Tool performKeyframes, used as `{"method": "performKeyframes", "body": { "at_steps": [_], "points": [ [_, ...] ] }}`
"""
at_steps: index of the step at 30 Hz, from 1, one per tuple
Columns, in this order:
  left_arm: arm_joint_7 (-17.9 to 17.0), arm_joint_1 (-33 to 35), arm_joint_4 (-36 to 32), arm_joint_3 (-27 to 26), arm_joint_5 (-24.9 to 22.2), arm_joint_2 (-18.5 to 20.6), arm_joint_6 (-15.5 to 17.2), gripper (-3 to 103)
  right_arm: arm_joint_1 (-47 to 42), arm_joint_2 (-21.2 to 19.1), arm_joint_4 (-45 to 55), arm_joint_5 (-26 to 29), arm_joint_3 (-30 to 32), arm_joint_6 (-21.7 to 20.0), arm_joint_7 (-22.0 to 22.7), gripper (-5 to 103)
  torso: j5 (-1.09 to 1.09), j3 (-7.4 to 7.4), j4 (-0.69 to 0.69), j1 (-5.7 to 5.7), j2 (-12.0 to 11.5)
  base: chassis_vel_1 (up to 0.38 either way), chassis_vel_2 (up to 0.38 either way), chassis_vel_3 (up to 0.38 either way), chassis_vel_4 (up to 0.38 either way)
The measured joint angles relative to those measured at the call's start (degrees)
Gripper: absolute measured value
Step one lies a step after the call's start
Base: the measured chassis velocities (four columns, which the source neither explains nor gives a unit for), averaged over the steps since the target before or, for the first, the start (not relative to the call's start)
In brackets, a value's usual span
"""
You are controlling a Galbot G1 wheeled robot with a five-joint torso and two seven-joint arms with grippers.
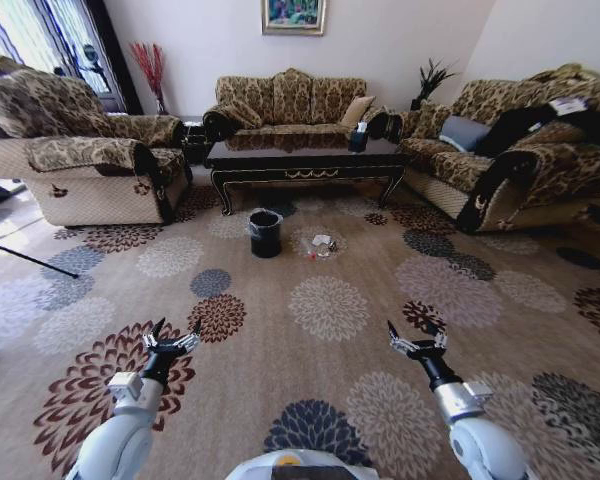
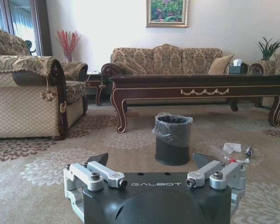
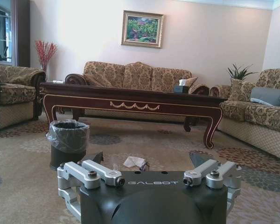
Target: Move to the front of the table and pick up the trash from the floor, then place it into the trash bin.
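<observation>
Beige carpet with round flower medallions covers the floor (image 1: 330,250) of a sitting room, where patterned sofas stand on three sides and a framed painting (image 1: 293,15) hangs on the far wall. At the far side of the carpet stands the desk (image 1: 305,160), a long low piece of glossy dark wood with gold trim on its edge, and a tissue box (image 1: 358,138) sits on its top near the right end. On the floor in front of the desk, near its left half, stands the trash bin (image 1: 265,233), black and upright, with a clear bag folded over its rim. Just to the right of the bin, but apart from it, lies the trash (image 1: 321,245): crumpled white paper, a clear wrapper and a very small red bit, all resting on the carpet. Both arms are held low in front of the robot, well apart from the bin and the trash. In the head view the left gripper (image 1: 171,338) hangs above a dark red medallion with its fingers spread wide and nothing between them. On the other side the right gripper (image 1: 414,339) is at about the same height, also with fingers wide apart and holding nothing
</observation>
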Motion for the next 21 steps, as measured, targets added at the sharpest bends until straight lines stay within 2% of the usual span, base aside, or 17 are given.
{"method": "performKeyframes", "body": {
  "at_steps": [17,21],
  "points": [
    [-0.05,-0.63,0.41,0.73,0.01,-0.48,0.17,100,-0.09,1.65,-0.43,-0.64,0.18,1.15,-0.43,100,0.0,-2.8,0.0,-0.88,-3.68,0.0,0.0,0.0,0.0],
    [-0.06,-0.79,0.77,0.81,-0.25,-0.45,0.06,100,-0.32,1.69,-0.39,-0.91,0.26,1.16,-0.52,100,0.0,-3.94,0.0,-1.05,-4.97,0.0,0.0,0.0,0.0]
  ]
}}
